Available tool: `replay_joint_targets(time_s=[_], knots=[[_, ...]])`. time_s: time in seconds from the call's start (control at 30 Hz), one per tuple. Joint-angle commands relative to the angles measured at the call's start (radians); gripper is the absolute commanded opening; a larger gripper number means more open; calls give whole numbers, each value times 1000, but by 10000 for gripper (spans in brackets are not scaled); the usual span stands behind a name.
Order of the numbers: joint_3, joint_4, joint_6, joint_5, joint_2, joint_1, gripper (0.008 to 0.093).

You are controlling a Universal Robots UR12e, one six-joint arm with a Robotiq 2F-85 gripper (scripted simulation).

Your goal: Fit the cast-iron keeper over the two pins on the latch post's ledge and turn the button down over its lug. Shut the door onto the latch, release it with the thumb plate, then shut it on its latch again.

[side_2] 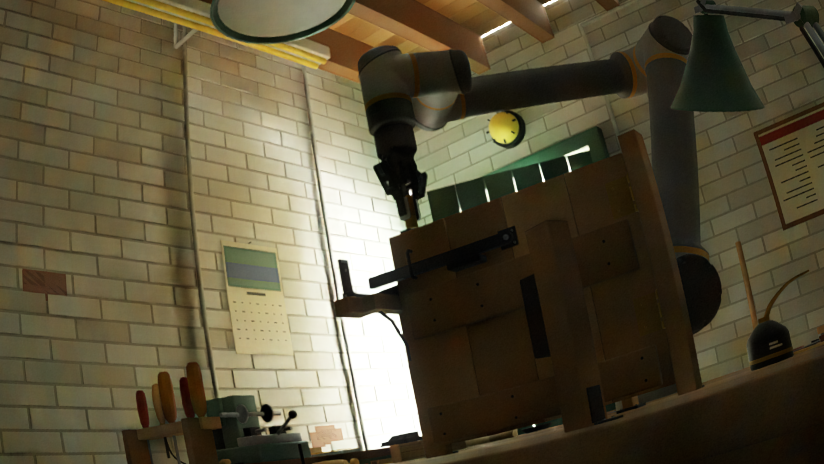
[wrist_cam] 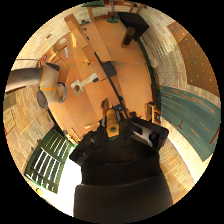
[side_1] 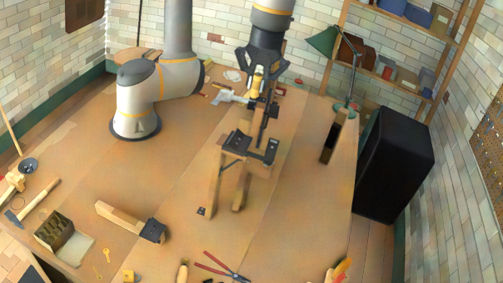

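Observation:
My gripper (side_1: 257,85) (side_2: 409,203) (wrist_cam: 113,125) points straight down over the door's top edge. It is closed on the yellow wooden peg handle (side_1: 255,83) (wrist_cam: 112,122) that stands up from the door (side_1: 262,118) (side_2: 519,300). The door's black latch bar (side_2: 444,259) (wrist_cam: 109,76) runs along its face toward the latch post (side_1: 220,175). The cast-iron keeper (side_1: 237,142) sits on the ledge on top of the post. The door stands up against the post.
A small open box of parts (side_1: 53,230) sits near the bench's front left corner. A loose wooden block with a black plate (side_1: 131,224) lies beside it. Red pliers (side_1: 218,266) lie at the front edge. A large black case (side_1: 391,162) stands on the right. The arm's base (side_1: 135,106) is at rear left.

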Motion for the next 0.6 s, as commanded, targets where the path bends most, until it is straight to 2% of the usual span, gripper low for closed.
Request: replay_joint_targets(time_s=[0.0, 0.23, 0.57], knots=[[1, 0, -2, 0, -3, -2, 80], [19, 10, -26, 0, -30, -26, 80], [20, 10, -27, 0, -32, -27, 80]])
